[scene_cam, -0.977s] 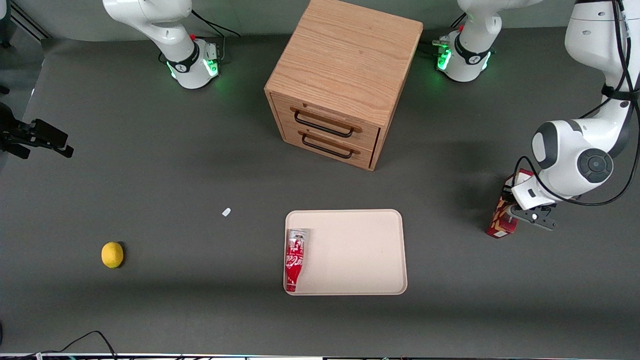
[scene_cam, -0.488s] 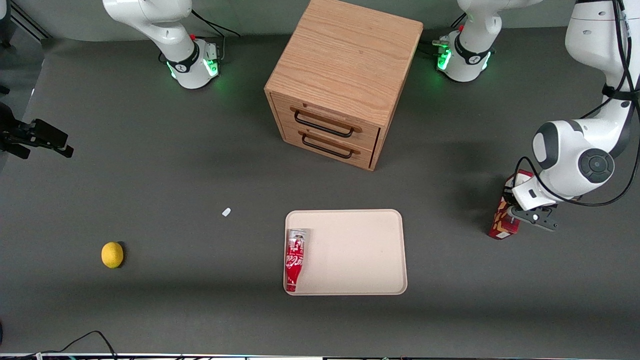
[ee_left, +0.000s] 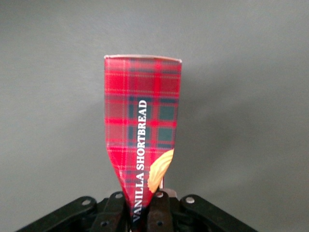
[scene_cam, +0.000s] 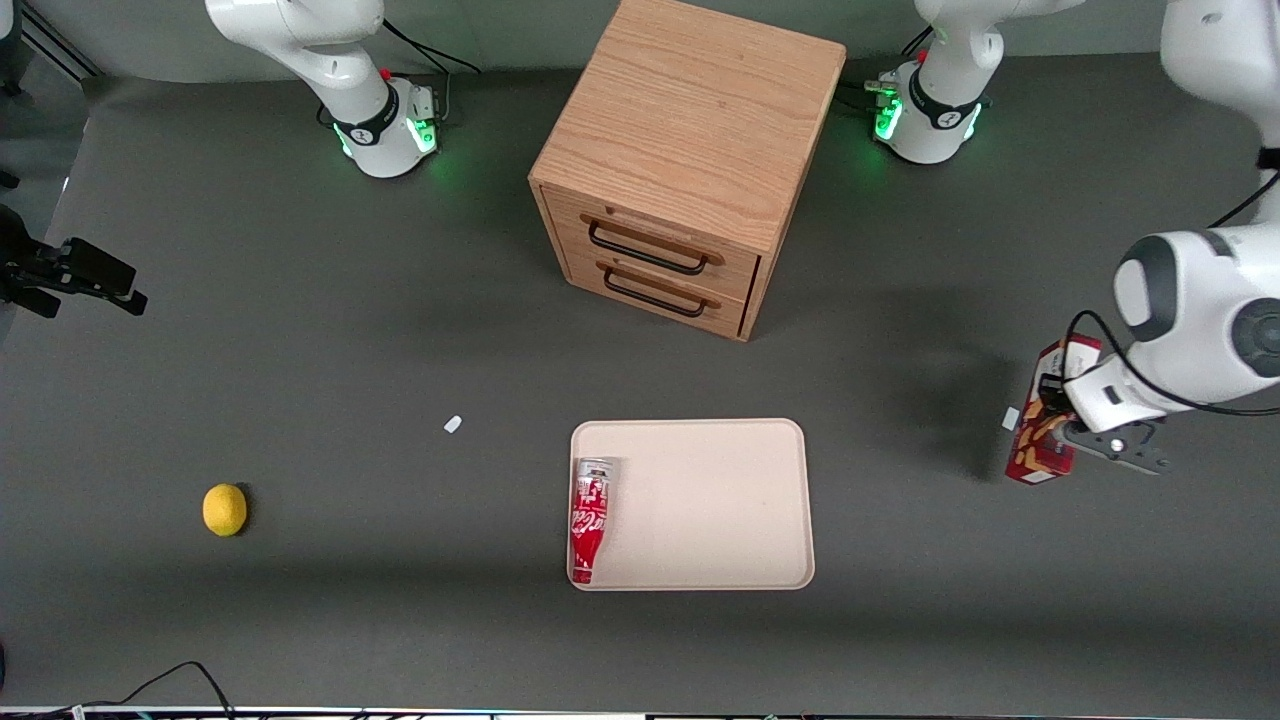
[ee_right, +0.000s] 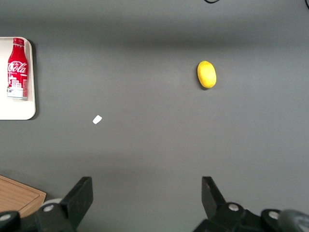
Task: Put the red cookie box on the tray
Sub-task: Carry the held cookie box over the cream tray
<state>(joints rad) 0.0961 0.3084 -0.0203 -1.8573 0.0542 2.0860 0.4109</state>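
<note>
The red cookie box (scene_cam: 1040, 445), tartan red with tan cookie pictures, hangs near the working arm's end of the table, well apart from the tray. My gripper (scene_cam: 1062, 432) is shut on it. In the left wrist view the two black fingers (ee_left: 115, 212) pinch the box (ee_left: 142, 116) around its middle, which is squeezed narrow, and my gripper (ee_left: 138, 213) holds it over bare grey table. The beige tray (scene_cam: 720, 500) lies flat in front of the cabinet, nearer the front camera. A red Coca-Cola bottle (scene_cam: 589, 520) lies on the tray along the rim toward the parked arm.
A wooden two-drawer cabinet (scene_cam: 690, 160) stands mid-table. A lemon (scene_cam: 224, 509) lies toward the parked arm's end. One small white scrap (scene_cam: 453, 424) sits between lemon and tray. Another white scrap (scene_cam: 1010, 418) lies beside the box.
My gripper has lifted the box higher. A small white scrap now shows where the box was.
</note>
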